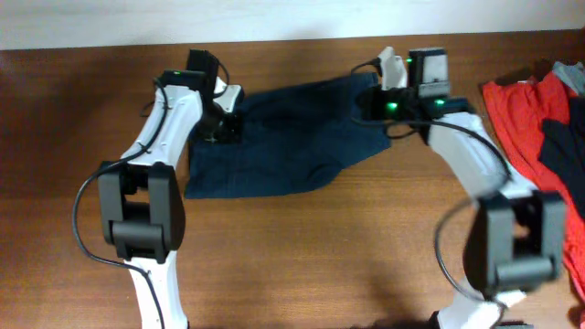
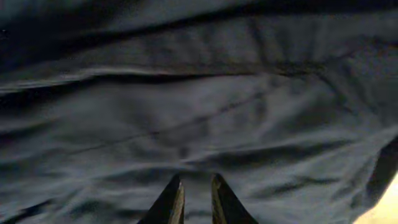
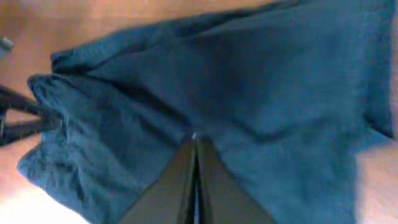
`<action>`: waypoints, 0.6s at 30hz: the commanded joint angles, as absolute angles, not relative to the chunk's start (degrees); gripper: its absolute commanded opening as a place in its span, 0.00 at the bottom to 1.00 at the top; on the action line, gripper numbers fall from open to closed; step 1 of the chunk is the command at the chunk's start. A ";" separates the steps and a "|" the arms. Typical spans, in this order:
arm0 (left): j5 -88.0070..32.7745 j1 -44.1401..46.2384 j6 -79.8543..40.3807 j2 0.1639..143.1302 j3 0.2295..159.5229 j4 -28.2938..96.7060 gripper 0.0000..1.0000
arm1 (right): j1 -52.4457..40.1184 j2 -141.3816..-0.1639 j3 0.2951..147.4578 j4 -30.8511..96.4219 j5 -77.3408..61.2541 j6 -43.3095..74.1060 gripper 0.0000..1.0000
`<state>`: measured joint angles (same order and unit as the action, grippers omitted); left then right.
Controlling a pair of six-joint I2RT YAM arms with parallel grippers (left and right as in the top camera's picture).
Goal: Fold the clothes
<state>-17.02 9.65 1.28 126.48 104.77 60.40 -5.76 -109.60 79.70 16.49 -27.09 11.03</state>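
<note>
A dark blue garment (image 1: 292, 137) lies spread and wrinkled on the middle of the wooden table. My left gripper (image 1: 224, 123) is at its left edge. In the left wrist view its fingers (image 2: 194, 190) are nearly closed, with dark cloth (image 2: 199, 106) pinched between them and filling the view. My right gripper (image 1: 379, 105) is at the garment's right edge. In the right wrist view its fingers (image 3: 194, 140) are pressed together on the blue cloth (image 3: 249, 81), with creases running out from the tips. The left gripper's fingers (image 3: 28, 118) show there at the bunched far edge.
A pile of red and dark clothes (image 1: 539, 119) lies at the right edge of the table (image 1: 91, 137). Both arms reach in from the front, their bases at the near edge.
</note>
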 commanded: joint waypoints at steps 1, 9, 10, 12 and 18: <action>-18.15 12.40 1.72 125.67 103.33 60.45 0.16 | -6.74 -116.62 79.72 12.60 -27.83 17.37 0.04; -13.45 14.57 1.67 125.67 102.83 60.77 0.16 | -6.68 -123.98 79.72 25.87 -20.91 18.06 0.04; -13.41 14.41 1.67 125.67 102.83 60.75 0.17 | -6.68 -123.98 79.72 28.42 -19.59 17.30 0.04; -13.45 13.91 1.67 125.67 102.83 60.93 0.17 | -6.68 -123.79 79.72 35.48 -16.23 15.84 0.04; -10.90 13.06 1.72 125.67 102.61 63.55 0.17 | -6.74 -123.70 79.72 53.58 -6.85 16.05 0.04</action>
<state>-13.78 13.65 1.26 126.48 103.33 62.26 -6.46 -120.97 82.35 47.99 -18.87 16.49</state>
